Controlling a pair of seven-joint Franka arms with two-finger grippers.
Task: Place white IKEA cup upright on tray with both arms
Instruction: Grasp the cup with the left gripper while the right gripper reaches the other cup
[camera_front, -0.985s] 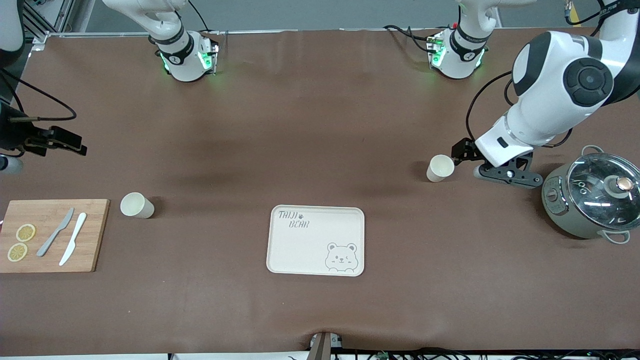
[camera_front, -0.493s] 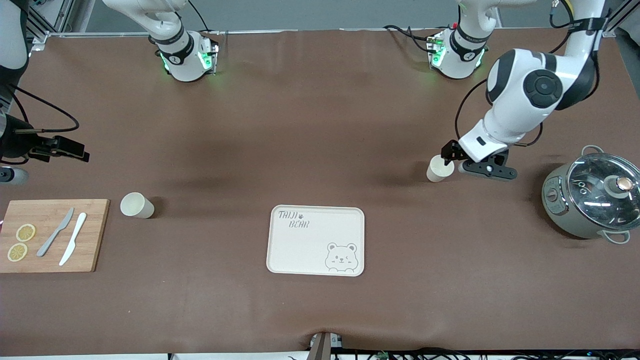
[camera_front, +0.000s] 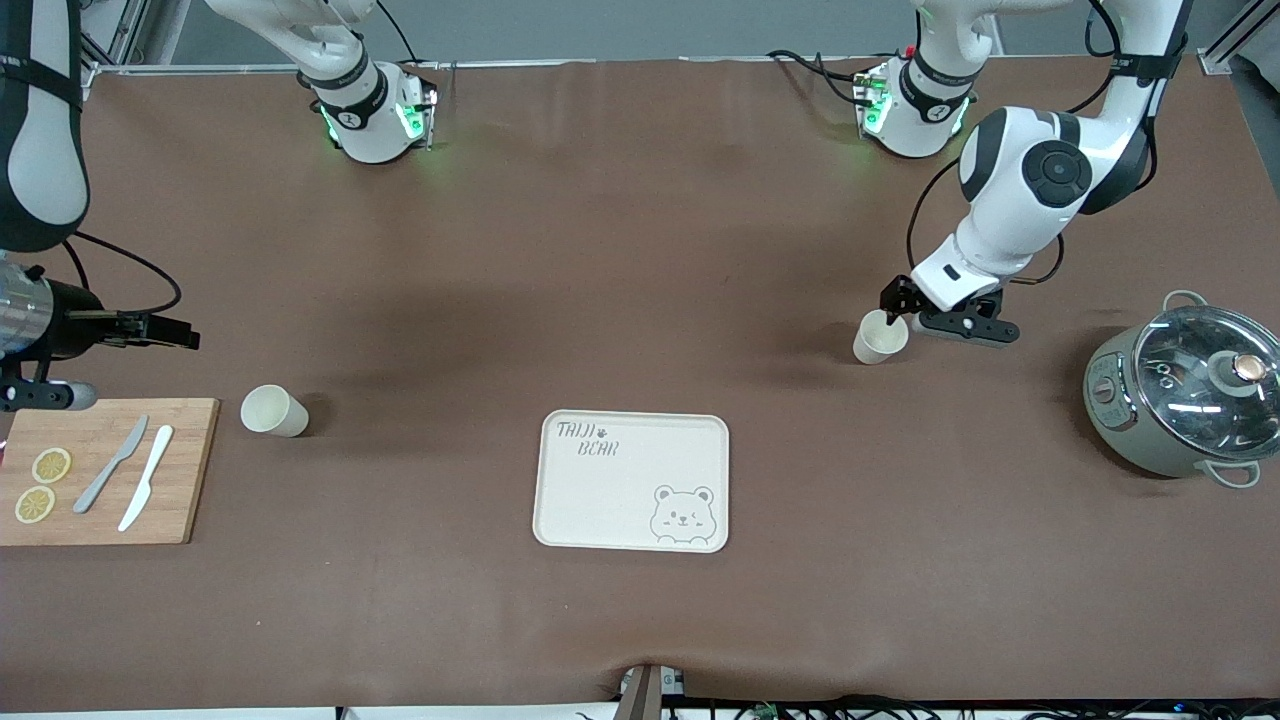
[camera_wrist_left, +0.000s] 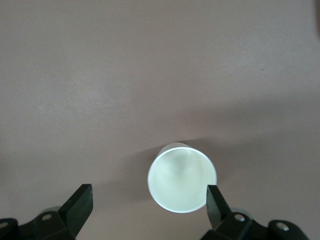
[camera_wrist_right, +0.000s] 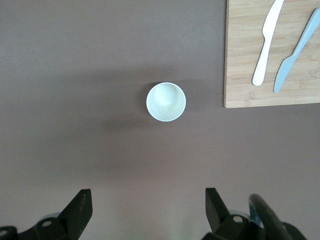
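A white cup (camera_front: 880, 337) stands upright on the brown table toward the left arm's end. My left gripper (camera_front: 899, 306) is open well above its rim. In the left wrist view the cup (camera_wrist_left: 182, 177) lies off centre between the fingers of the left gripper (camera_wrist_left: 148, 204), close to one finger (camera_wrist_left: 215, 202). A second white cup (camera_front: 272, 411) stands upright beside the cutting board. My right gripper (camera_front: 165, 330) is open over bare table near it, and the right wrist view shows that cup (camera_wrist_right: 166, 102) ahead of the gripper (camera_wrist_right: 148, 206). The cream bear tray (camera_front: 620, 500) lies empty mid-table.
A wooden cutting board (camera_front: 190, 470) with two knives (camera_front: 112, 463) and lemon slices (camera_front: 50, 465) lies at the right arm's end. A lidded grey pot (camera_front: 1185, 390) stands at the left arm's end, near the left gripper's cup.
The left arm has drawn in and brought its gripper from beside the cup to over its rim. The right gripper has moved toward the cup by the cutting board.
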